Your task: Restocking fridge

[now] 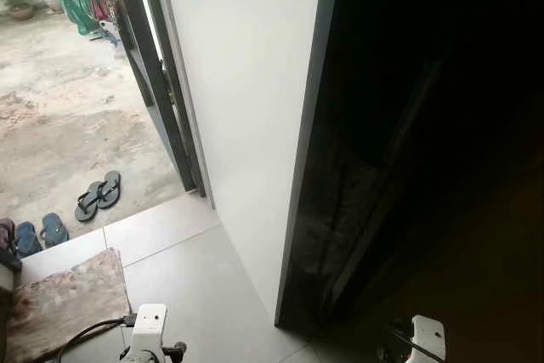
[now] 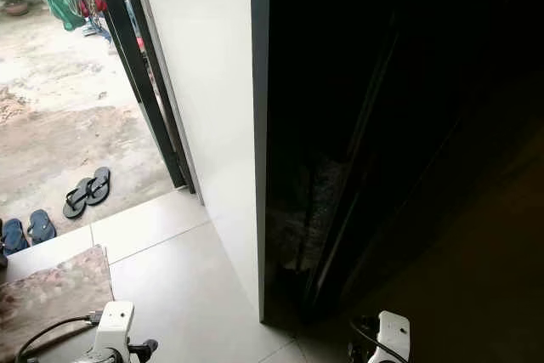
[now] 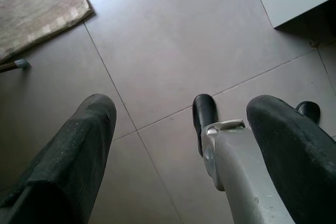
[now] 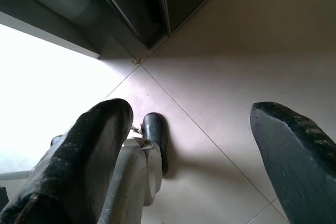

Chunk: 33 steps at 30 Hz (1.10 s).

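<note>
We're facing the dark fridge (image 1: 408, 167), right of a white wall (image 1: 246, 82). Head views add sandals (image 1: 98, 195) outside the far-left doorway and a rug (image 1: 64, 299) near left. Wrist views show tile floor (image 3: 173, 40); left end effector (image 3: 184, 145) and right end effector (image 4: 194, 150) both hang wide, holding nothing.

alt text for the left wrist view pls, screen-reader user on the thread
The left gripper hangs over a grey tiled floor with its two black fingers spread apart and nothing between them. The robot's own silver leg and black foot show beneath it, with a corner of a brown mat beyond.
</note>
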### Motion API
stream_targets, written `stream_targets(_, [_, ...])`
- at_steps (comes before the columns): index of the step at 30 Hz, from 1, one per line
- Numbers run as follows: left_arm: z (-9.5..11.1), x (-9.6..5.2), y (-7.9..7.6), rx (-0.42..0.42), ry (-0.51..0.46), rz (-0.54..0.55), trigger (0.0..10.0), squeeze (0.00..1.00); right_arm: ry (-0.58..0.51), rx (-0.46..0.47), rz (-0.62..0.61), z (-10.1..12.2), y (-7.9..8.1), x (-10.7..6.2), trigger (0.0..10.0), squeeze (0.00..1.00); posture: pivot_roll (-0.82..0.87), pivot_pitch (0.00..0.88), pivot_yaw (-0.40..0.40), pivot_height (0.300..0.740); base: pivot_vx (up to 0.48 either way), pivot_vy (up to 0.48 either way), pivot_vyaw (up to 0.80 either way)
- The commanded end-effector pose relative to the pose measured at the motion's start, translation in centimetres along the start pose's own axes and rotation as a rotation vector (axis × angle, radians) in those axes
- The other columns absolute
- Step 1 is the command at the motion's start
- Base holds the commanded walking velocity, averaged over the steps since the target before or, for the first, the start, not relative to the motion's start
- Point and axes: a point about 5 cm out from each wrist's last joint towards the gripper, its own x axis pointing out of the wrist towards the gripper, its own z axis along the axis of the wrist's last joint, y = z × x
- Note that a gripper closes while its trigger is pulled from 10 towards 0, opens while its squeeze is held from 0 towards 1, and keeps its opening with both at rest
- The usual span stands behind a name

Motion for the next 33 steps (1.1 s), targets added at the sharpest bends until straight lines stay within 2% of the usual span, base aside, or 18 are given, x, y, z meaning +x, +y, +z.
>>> stream_targets(1, [-0.4,0.0,0.2,-0.015,0.015,0.001,10.0,0.0,-0.007,-0.014,-0.01,0.1,-0.4,-0.1,10.0,0.0,0.03,0.0,-0.02,0.74,0.0,0.0,0.59])
stream_targets(7, [-1.0,-0.2,0.7,-0.017,0.022,0.001,10.0,0.0,-0.024,-0.009,0.008,0.7,-0.1,0.0,10.0,0.0,0.03,0.0,-0.022,0.74,0.0,0.0,0.77])
stream_targets(13, [-1.5,-0.3,0.9,0.001,0.033,-0.002,10.0,0.0,-0.009,-0.02,0.017,0.3,-0.1,0.0,10.0,0.0,0.04,0.0,-0.025,0.74,0.0,0.0,0.8])
stream_targets(33, [-1.5,-0.3,0.9,0.005,0.026,-0.009,10.0,0.0,0.024,-0.046,0.023,-0.2,-0.2,-0.1,10.0,0.0,0.04,0.0,-0.025,0.74,0.0,0.0,0.77])
